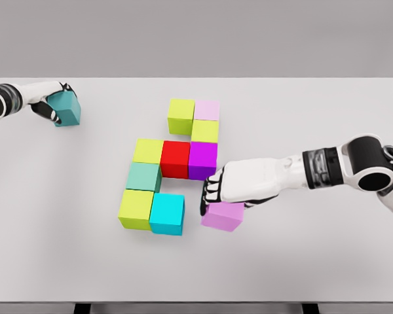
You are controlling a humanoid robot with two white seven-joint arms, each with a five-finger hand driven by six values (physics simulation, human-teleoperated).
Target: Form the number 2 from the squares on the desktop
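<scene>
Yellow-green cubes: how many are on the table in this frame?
4. One at the top left of the cluster, one below the pale pink cube, one left of the red cube, one at the bottom left. None looks hidden.

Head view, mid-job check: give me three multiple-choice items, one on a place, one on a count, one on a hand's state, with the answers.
1. Where is the red cube?
A. between a yellow-green cube and a purple cube
B. at the table's far right edge
C. stacked on the cyan cube

2. How many cubes does the robot hold?
A. none
B. one
C. two

3. What is the right hand doing?
A. resting open, off the table
B. gripping the pink cube
C. gripping the red cube

Answers: 1 A, the yellow-green cube and purple cube flank it. 2 C, the left hand grips a teal cube and the right another. 3 B, its fingers curl over the pink cube.
</scene>
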